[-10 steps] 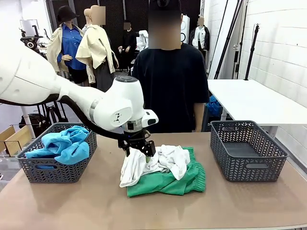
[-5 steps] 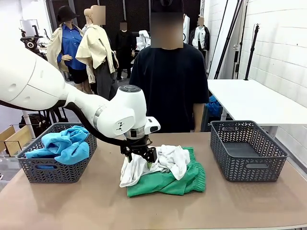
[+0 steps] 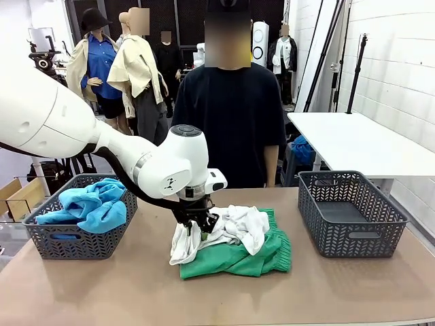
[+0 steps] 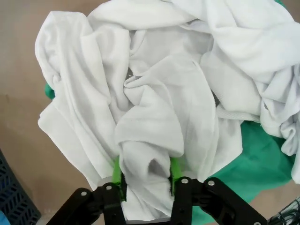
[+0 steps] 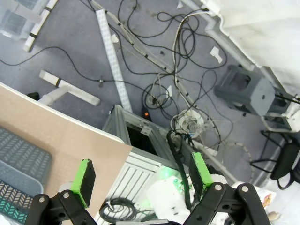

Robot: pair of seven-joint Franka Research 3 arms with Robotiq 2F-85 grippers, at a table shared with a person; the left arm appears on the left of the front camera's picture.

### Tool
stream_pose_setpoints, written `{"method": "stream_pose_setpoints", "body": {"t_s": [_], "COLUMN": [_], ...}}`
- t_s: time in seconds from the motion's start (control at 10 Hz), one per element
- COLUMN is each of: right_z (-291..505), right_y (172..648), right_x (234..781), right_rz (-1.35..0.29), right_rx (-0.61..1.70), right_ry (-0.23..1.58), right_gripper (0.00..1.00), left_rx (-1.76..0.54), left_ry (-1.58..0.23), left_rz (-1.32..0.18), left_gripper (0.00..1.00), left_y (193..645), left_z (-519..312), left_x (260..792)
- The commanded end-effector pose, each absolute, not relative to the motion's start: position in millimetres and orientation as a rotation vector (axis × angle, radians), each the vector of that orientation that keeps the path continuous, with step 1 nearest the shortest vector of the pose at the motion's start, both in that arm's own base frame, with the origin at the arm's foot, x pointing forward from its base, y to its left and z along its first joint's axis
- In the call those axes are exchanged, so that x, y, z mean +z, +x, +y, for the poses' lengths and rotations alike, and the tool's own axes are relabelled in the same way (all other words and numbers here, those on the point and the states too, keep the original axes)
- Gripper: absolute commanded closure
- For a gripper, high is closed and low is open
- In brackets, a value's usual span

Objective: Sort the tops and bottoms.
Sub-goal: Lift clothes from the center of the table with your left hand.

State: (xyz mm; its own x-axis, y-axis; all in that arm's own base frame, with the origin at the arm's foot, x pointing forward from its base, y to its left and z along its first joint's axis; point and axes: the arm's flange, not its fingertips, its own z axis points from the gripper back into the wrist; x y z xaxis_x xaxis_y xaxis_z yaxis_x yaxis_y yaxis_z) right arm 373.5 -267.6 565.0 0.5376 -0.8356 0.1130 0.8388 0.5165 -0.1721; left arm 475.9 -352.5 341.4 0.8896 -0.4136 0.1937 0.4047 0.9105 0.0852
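- Brown counter [image 3: 102, 285] lies before me, with one heap of clothes at its middle and a grey basket at each end.
- My right tool [image 5: 140, 176] hangs off to the side above a floor [image 5: 70, 47] strewn with cables [image 5: 187, 70], jaws spread wide, nothing in them.
- My left tool [image 4: 143, 168] is down on the heap. Its green pads [image 4: 116, 171] press a fold of the white shirt [image 4: 154, 93] from both sides, jaws about half drawn in, so I judge it has hold of that fold.
- Under the shirt, touching it, lie the green shorts [image 3: 255, 261]. To do this well I should lift straight and slowly, and check that only white cloth rises.
- That shirt is loose and bunched, so a one-fold pinch may slip, or a trailing sleeve may drag the shorts.
- At my left the left basket [image 3: 41, 238] holds the blue shirts [image 3: 95, 204], so I judge the white one belongs there. At my right the right basket [image 3: 353, 231] would take the shorts.
- Beyond the heap a person [image 3: 234, 115] stands at the far edge, so I should keep the carry on my side.
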Motion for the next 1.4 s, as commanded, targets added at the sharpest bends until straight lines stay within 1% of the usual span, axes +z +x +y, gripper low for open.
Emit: {"method": "stream_pose_setpoints", "body": {"t_s": [0.0, 0.3, 0.6, 0.8, 1.1, 1.3], "right_z": [-267, -267, -267, -267, -267, -267], "right_y": [372, 372, 372, 372, 372, 372], "right_x": [565, 565, 565, 565, 565, 565], "right_rz": [-0.017, -0.017, -0.017, -0.017, -0.017, -0.017], "right_rx": [-1.001, -1.001, -1.001, -1.001, -1.001, -1.001], "right_ry": [-0.213, -0.213, -0.213, -0.213, -0.213, -0.213], "right_gripper": [0.00, 0.00, 0.00, 0.00, 0.00, 0.00], "left_rx": [-0.392, -0.382, -0.379, -0.349, -0.360, -0.367], "left_ry": [0.061, 0.031, -0.035, -0.062, -0.114, -0.115], "left_rz": [-0.243, -0.229, -0.258, -0.337, -0.451, -0.563], "left_gripper": [1.00, 1.00, 1.00, 1.00, 1.00, 1.00], "left_y": [480, 482, 479, 485, 501, 510], "left_z": [-357, -353, -341, -327, -309, -307], "left_x": [335, 342, 377, 430, 535, 610]}}
